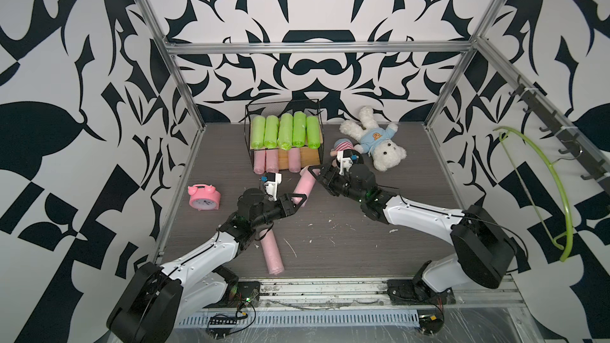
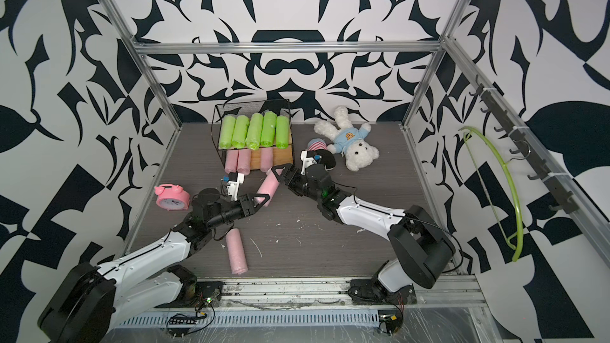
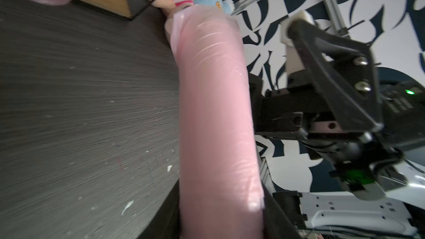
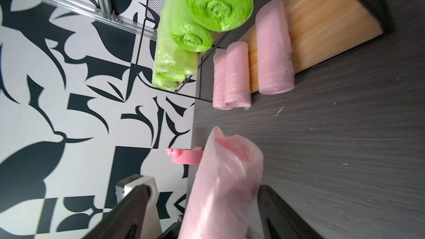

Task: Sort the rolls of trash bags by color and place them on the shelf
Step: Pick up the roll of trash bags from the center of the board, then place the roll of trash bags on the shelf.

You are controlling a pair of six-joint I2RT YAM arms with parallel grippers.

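A pale pink roll [image 1: 305, 186] [image 2: 269, 186] hangs tilted above the table in front of the shelf [image 1: 312, 157] [image 2: 284, 157]. My left gripper [image 1: 298, 197] [image 3: 220, 221] is shut on its near end. My right gripper [image 1: 313, 173] [image 4: 204, 205] stands open around the roll's far end [image 4: 225, 180], with a gap beside one finger [image 4: 133, 205]. Several lime green rolls [image 1: 286, 130] [image 4: 207, 8] lie side by side on the top board. Three pink rolls [image 1: 272, 161] [image 4: 273, 49] lie on the bottom board. Another pink roll [image 1: 272, 255] lies on the table under my left arm.
A pink alarm clock [image 1: 204, 196] stands left of the arms. A white teddy bear [image 1: 376, 140] and a small striped doll [image 1: 343, 148] lie right of the shelf, close behind my right wrist. A green hanger [image 1: 541, 186] hangs on the right wall. White scraps dot the table.
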